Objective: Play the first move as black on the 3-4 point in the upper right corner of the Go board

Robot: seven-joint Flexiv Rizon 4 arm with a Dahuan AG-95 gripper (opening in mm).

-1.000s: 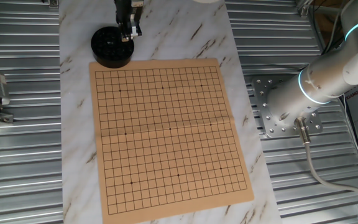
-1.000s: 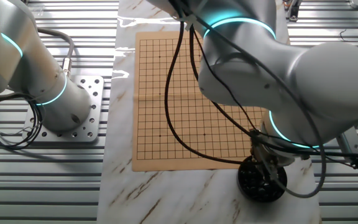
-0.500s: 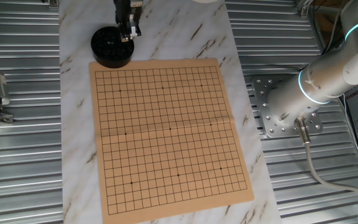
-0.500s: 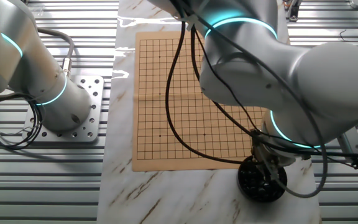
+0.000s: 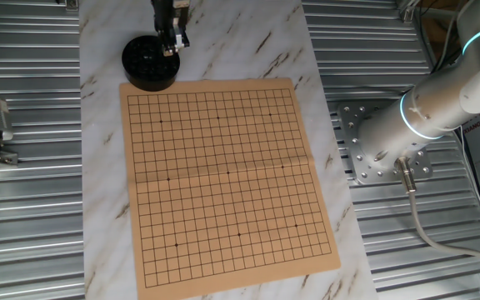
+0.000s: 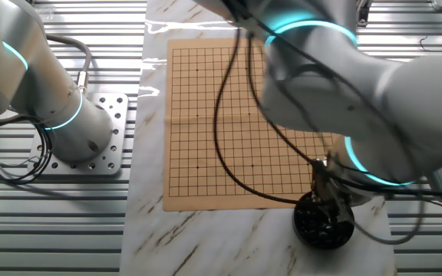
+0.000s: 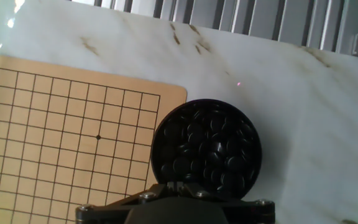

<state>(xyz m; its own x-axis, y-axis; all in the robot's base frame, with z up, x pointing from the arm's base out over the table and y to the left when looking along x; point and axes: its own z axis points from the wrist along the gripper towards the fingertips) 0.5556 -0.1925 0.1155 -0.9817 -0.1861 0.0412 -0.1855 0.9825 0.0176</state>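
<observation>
— Where's the gripper [image 5: 170, 46]?
— Over the black bowl [image 7: 206, 149], by the Go board's [image 5: 223, 175] corner. It's closed.
— And the black stone?
— Among the stones [image 7: 211, 149] heaped in that bowl; many separately visible.

I am looking at a robotics lab: the arm's base [image 5: 382, 150] is bolted to a ribbed metal workbench [image 5: 32, 208], cables [image 6: 6, 165] trail beside it, and a marble sheet [image 5: 223, 42] covers the middle.
</observation>
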